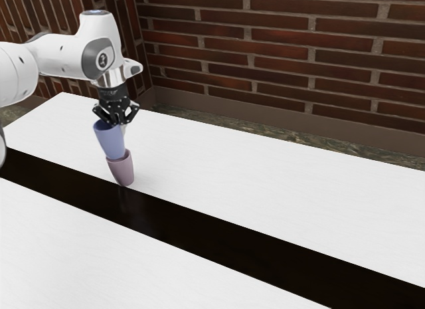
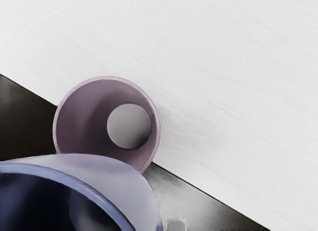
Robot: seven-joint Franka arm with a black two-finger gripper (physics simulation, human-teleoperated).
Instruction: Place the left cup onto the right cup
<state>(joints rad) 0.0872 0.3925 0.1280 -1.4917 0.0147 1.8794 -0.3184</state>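
Though tilted, periwinkle cup (image 1: 110, 141), smooth, handleless

A white desk (image 1: 279, 183) with a faint brushed grain spans the exterior view. A dark glossy stripe (image 1: 219, 236) crosses it on a diagonal, from the exterior view's left edge down toward its lower right, splitting the white surface into two parts. Behind the desk stands a red-brown brick wall (image 1: 299, 50) with pale mortar lines, turning a corner toward the exterior view's upper left. A mottled strip of floor (image 1: 265, 126) lies between desk and wall. In the wrist view the white desk top (image 2: 223, 67) meets the dark stripe (image 2: 25, 121) along a straight slanted edge.
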